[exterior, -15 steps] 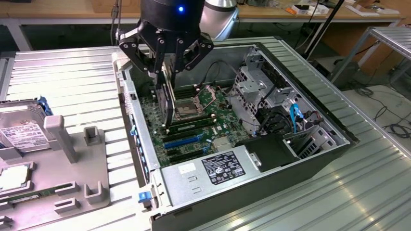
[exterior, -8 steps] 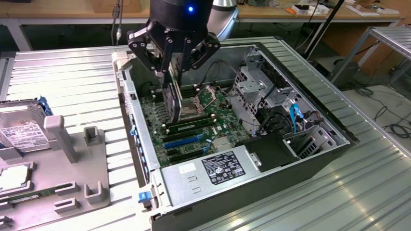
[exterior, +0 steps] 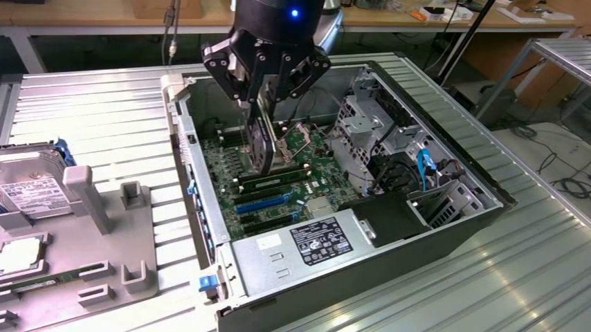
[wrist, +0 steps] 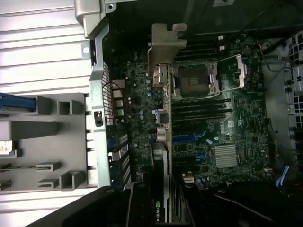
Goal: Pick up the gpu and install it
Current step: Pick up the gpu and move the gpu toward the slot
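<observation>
The black tool is grasping the thin dark gpu card, hanging it end-down above the green motherboard. It's likely needing levelling and lining up with a blue slot.

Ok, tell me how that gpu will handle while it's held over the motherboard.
The gpu is probably stiff: it hangs straight, edge-down, from the gripper. Gripped at its upper edge only, it may swing or twist if bumped. Its thin board and metal bracket look easy to snag on the case.
</observation>
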Available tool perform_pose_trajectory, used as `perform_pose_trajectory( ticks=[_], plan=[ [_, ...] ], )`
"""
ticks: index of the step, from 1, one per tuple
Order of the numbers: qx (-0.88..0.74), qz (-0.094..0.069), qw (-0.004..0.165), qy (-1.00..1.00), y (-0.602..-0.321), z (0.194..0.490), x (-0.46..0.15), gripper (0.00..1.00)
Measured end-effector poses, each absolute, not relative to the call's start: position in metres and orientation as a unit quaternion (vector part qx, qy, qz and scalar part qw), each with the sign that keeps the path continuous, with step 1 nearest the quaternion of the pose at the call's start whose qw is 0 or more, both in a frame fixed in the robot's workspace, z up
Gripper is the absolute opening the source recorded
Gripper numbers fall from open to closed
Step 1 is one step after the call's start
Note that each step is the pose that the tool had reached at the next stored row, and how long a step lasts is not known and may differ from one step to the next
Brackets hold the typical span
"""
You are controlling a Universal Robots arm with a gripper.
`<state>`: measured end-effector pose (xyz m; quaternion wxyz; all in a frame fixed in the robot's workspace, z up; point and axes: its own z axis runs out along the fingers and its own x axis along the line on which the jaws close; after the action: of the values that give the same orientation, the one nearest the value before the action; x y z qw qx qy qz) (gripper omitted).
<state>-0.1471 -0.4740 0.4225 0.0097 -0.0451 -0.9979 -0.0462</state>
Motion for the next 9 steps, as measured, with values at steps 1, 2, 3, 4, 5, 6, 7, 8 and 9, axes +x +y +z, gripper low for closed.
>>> perform_pose_trajectory(
  ticks=[1, 2, 3, 4, 5, 6, 7, 8, 9],
  plan=[
    [-0.045, -0.046, 0.01, -0.998, -0.474, 0.422, -0.146, 0.27],
    [-0.045, -0.046, 0.01, -0.998, -0.474, 0.423, -0.144, 0.27],
    [-0.045, -0.046, 0.01, -0.998, -0.474, 0.422, -0.14, 0.27],
    [-0.045, -0.046, 0.01, -0.998, -0.474, 0.423, -0.138, 0.27],
    [-0.045, -0.046, 0.01, -0.998, -0.474, 0.423, -0.136, 0.27],
    [-0.045, -0.046, 0.01, -0.998, -0.474, 0.422, -0.135, 0.27],
    [-0.045, -0.046, 0.01, -0.998, -0.474, 0.422, -0.134, 0.27],
    [-0.045, -0.046, 0.01, -0.998, -0.474, 0.423, -0.132, 0.27],
    [-0.045, -0.046, 0.01, -0.998, -0.474, 0.423, -0.13, 0.27]
  ],
)
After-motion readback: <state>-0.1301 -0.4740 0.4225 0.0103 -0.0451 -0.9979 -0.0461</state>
